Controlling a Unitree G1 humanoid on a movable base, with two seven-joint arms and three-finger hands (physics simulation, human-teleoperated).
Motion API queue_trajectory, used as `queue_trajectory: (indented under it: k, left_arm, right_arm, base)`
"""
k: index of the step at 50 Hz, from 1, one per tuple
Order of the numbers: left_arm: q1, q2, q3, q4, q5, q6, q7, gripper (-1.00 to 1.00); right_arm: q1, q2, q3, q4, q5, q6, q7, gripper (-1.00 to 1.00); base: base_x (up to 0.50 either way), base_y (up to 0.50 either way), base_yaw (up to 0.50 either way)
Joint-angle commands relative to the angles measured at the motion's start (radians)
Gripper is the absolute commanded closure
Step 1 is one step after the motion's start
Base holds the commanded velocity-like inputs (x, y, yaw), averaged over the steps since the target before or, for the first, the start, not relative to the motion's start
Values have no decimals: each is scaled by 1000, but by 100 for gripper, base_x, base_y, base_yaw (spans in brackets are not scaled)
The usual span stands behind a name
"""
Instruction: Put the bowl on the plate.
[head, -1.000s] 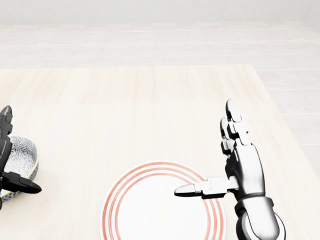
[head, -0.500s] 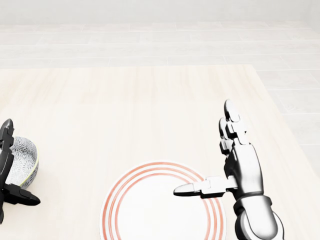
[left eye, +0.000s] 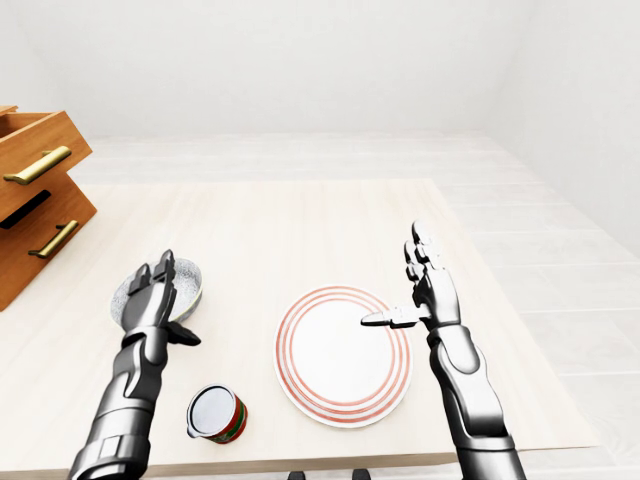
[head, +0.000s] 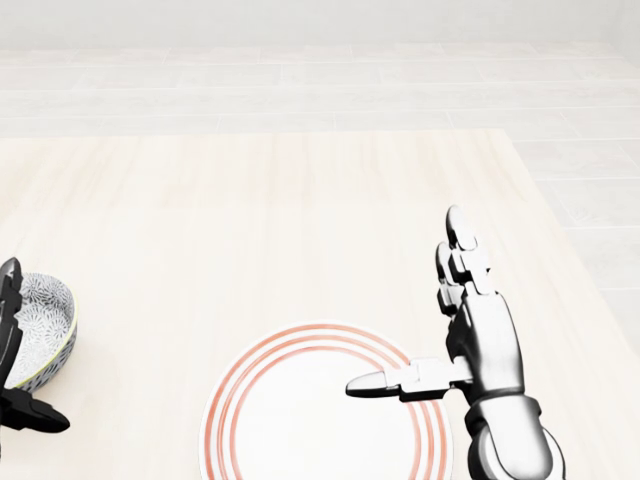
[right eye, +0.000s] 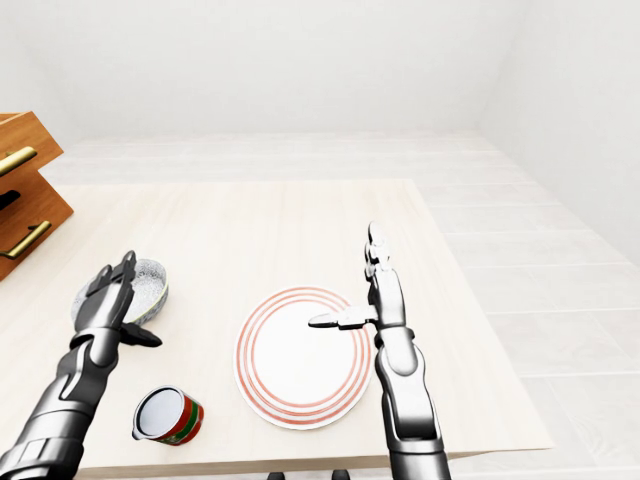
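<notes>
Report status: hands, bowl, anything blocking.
Left hand open at the bowl, no grip. Right hand open, thumb over the plate rim. Bowl on table, left of plate in eye views, not on it. Red can off the path.

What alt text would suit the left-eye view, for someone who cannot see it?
A robot reaches over a pale table: the open left hand hovers by a patterned bowl, the open right hand over the edge of a red-ringed plate. A red can stands below the bowl; wooden drawers sit far left.

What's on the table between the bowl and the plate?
Nothing: bare table between bowl and plate in the left-eye view; the can sits below that stretch.
</notes>
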Motion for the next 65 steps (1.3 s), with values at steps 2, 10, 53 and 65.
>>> queue_trajectory:
  k: [2, 10, 53, 65]
  left_arm:
    - [12, 18, -10, -15, 68, 0, 21, -100]
    - [1, 19, -12, 16, 105, 0, 38, -100]
    - [-79, 34, -66, 213, 138, 0, 103, -63]
    - [-72, 38, -75, 217, 147, 0, 96, -29]
  right_arm:
    - [7, 1, 2, -2, 1, 0, 0, -100]
    - [13, 1, 3, -9, 0, 0, -1, -100]
    - [1, -1, 1, -29, -5, 0, -1, -100]
    - [2, -2, 2, -36, -6, 0, 0, -100]
  base:
    - [0, 0, 0]
    - [0, 0, 0]
    - [0, 0, 0]
    - [0, 0, 0]
